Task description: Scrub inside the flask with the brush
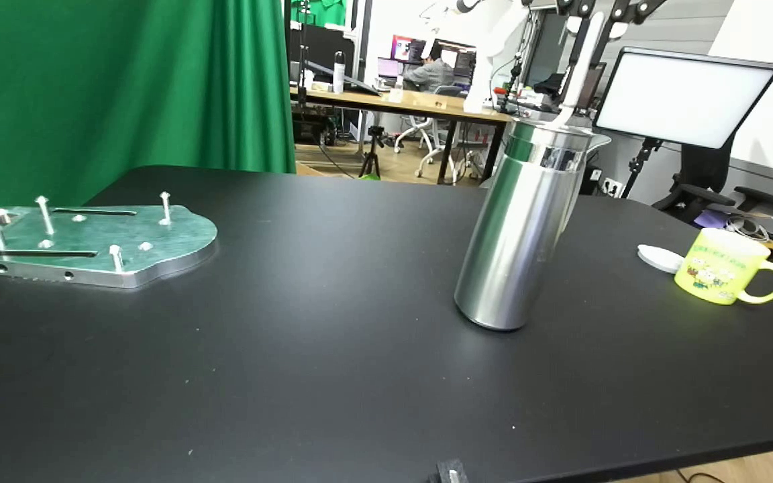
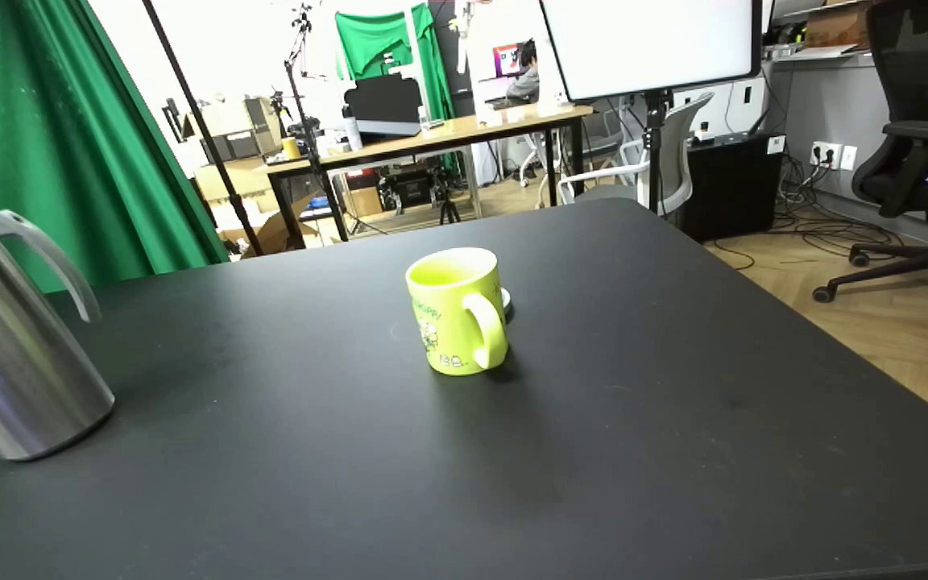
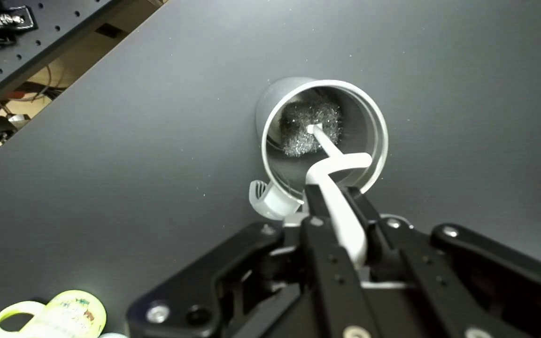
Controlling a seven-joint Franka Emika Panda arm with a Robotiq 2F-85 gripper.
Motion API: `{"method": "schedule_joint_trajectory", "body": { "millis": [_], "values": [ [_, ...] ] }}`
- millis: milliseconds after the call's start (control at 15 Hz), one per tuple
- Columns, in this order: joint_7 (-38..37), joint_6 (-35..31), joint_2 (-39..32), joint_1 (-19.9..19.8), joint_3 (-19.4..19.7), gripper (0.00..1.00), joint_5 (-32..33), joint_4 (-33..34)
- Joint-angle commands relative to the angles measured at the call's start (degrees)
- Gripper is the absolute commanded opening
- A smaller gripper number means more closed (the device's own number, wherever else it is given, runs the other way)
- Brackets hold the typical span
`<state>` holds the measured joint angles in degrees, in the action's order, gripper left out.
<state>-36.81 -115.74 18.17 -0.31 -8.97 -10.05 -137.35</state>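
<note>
The flask is a tall brushed-steel jug with a pale handle. It stands on the black table in both exterior views (image 1: 524, 228) (image 2: 25, 354), and its open mouth shows in the wrist view (image 3: 382, 126). My gripper (image 3: 332, 193) is shut on the white handle of the brush (image 3: 338, 213), just above the flask's mouth. The brush slants down into the flask, and its grey bristle head shows deep inside. In an exterior view the brush handle (image 1: 582, 70) rises from the mouth between the fingers. Whether the bristles touch the wall or bottom is unclear.
A yellow-green mug (image 1: 722, 265) (image 2: 456, 322) stands to one side of the flask, with a small white disc (image 1: 659, 258) beside it. A metal plate with upright bolts (image 1: 111, 235) lies at the far table side. The table edge (image 3: 87, 63) crosses the wrist view's upper left.
</note>
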Motion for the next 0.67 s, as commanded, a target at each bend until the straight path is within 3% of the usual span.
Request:
{"method": "schedule_joint_trajectory", "body": {
  "millis": [0, 267, 600],
  "values": [
    [-1.0, 0.0, -3.6, 0.7, 0.2, 0.04, 0.1, 2.1],
    [-2.3, 1.2, -1.2, 1.5, -0.2, 0.04, 0.8, 1.9],
    [-2.1, 8.3, 7.1, 2.7, -1.4, 0.04, 1.1, 1.6]
  ]
}}
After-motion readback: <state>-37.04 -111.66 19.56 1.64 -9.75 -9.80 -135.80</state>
